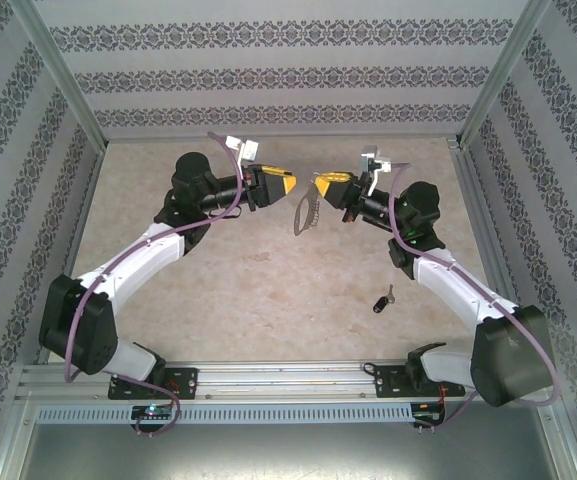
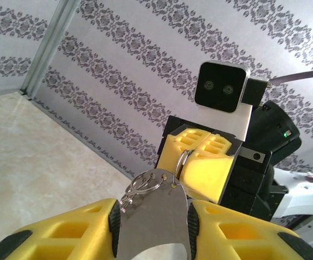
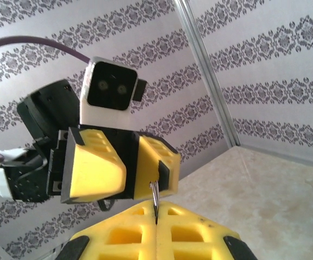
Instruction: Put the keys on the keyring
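Silvery keyring (image 1: 306,212) hangs; key (image 1: 382,301) tiny, blk head.

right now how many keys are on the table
1: the black-headed key lies on the table beside the right arm; the keyring hangs from the right end effector.

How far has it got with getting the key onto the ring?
Done: the keyring hangs in the air, pinched in the shut right hand. Underway: the left hand faces it, fingers either side. Left: the key lies on the table, not yet picked up or threaded.
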`<state>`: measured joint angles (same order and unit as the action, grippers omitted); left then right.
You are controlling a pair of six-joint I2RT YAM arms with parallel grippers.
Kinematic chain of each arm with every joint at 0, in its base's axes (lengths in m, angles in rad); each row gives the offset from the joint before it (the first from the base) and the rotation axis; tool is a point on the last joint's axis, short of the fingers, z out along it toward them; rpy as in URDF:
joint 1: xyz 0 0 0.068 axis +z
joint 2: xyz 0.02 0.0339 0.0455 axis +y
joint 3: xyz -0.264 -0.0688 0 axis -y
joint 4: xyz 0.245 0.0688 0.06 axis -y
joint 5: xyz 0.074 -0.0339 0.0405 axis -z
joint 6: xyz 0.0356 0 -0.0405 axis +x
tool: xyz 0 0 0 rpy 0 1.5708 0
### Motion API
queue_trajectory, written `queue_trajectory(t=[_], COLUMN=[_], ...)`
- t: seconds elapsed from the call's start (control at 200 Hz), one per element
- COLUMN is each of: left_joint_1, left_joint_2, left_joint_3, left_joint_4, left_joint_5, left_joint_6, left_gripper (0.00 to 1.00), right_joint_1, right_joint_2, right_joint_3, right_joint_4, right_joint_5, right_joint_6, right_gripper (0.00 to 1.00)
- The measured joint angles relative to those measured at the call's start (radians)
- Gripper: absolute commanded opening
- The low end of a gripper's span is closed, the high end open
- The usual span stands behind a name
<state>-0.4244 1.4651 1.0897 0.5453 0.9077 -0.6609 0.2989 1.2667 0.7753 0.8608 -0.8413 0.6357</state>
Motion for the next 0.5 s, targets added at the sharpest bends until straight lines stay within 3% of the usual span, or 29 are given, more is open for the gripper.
queue_trajectory(t=[0.5], left_joint_1=[-0.021], left_joint_2=[0.073], left_joint_3=[0.0], left_joint_4=[0.16], left_joint_5=[0.035], left_joint_6=[-0.117], left_gripper=[0.36], right_joint_1=[0.027], right_joint_2=[0.087], right_joint_3=[0.0], right_joint_4=[0.146], right_joint_5=[0.007], right_joint_6=[0.103], right_gripper=[0.0])
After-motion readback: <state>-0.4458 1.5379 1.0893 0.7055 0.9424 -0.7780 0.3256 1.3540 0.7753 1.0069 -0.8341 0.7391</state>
